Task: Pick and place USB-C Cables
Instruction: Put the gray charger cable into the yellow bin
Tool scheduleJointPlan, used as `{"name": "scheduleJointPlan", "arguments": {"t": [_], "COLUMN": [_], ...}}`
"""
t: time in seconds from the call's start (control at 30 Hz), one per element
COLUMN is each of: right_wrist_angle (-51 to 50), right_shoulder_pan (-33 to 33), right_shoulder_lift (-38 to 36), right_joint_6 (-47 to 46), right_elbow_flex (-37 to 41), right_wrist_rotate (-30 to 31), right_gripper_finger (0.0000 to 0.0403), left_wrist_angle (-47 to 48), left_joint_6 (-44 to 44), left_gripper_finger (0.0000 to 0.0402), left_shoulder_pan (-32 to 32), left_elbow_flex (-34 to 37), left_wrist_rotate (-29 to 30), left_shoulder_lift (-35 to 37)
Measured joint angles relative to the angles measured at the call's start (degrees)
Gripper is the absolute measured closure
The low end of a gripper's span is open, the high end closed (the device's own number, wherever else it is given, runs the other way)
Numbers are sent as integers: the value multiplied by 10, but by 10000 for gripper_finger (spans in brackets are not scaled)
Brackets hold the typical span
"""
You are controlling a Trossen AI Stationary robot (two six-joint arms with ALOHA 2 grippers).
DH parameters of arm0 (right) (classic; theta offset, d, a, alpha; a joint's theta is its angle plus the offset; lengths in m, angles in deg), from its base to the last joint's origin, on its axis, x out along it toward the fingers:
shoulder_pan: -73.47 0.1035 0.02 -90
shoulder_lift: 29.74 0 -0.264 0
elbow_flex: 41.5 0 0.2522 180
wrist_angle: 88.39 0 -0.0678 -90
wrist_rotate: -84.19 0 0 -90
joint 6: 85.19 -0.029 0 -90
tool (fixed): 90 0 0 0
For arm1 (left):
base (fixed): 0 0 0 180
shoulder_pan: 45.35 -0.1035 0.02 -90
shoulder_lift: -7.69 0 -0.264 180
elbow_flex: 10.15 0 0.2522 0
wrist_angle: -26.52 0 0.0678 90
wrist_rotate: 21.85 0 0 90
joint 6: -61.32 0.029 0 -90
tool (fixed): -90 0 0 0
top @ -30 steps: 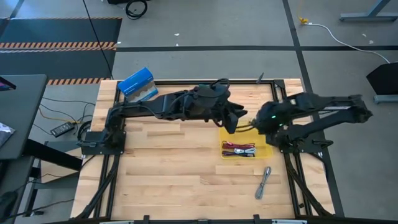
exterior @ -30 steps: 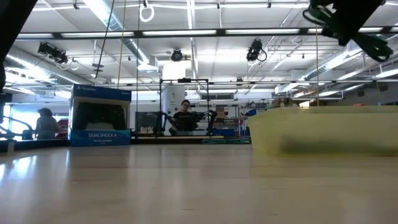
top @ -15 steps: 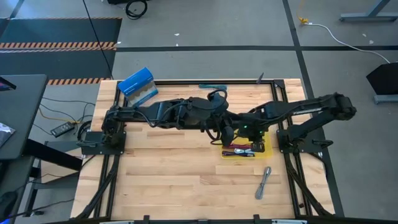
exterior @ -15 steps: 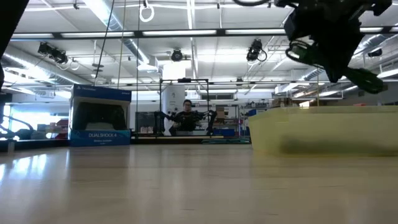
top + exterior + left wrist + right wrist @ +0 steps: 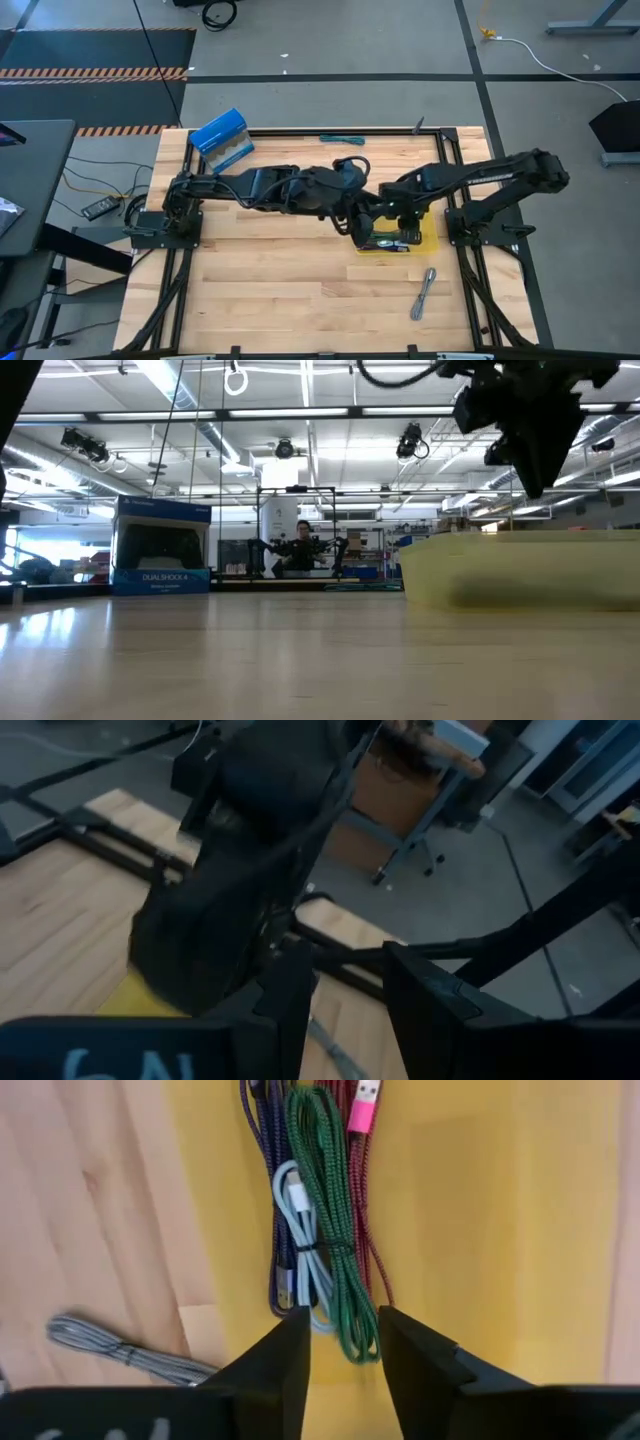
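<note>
Bare planks surround the yellow tray (image 5: 428, 240); right pincer (image 5: 343, 1342) open over green cable (image 5: 325, 1200).

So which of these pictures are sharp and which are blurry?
Right wrist view: sharp, the green cable crisp on the yellow tray. Left wrist view: smeared, the dark arm ahead soft. Low view: near tray wall fuzzy, bright ceiling lights glaring. High view: evenly lit, clear.
</note>
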State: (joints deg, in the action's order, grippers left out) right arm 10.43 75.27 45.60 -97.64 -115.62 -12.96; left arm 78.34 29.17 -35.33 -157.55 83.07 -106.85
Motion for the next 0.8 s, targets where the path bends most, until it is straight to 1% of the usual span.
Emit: {"name": "scheduleJointPlan", "arguments": {"t": [0.17,0.23,0.37,0.43,0.6,0.8], "right_wrist_angle": [-39,-51,-61,-72,-90,-92], "right_shoulder_pan": [0,1,18,36,92,168], "right_shoulder_lift": [-54,-79,-125,-139,-145,-117], "right_joint_6": [-25,-38,-75,-89,-71,-16], "right_elbow_flex": [-47,-63,-73,-73,-73,-70], "right_wrist_rotate": [-10,-32,-85,-90,-90,-87], "right_gripper_finger": [259,257,258,258,258,258], "left_wrist_angle": [34,55,110,120,116,113], "left_joint_6": [-10,-14,-20,-20,-37,-47], "left_gripper_finger": [271,271,271,271,271,271], "left_shoulder_pan": [0,0,-7,-13,-23,-23], "left_elbow_flex": [0,0,0,0,0,0], "left_wrist_rotate": [1,4,35,38,39,38], "left_shoulder_lift": [0,0,0,-1,-1,-1]}}
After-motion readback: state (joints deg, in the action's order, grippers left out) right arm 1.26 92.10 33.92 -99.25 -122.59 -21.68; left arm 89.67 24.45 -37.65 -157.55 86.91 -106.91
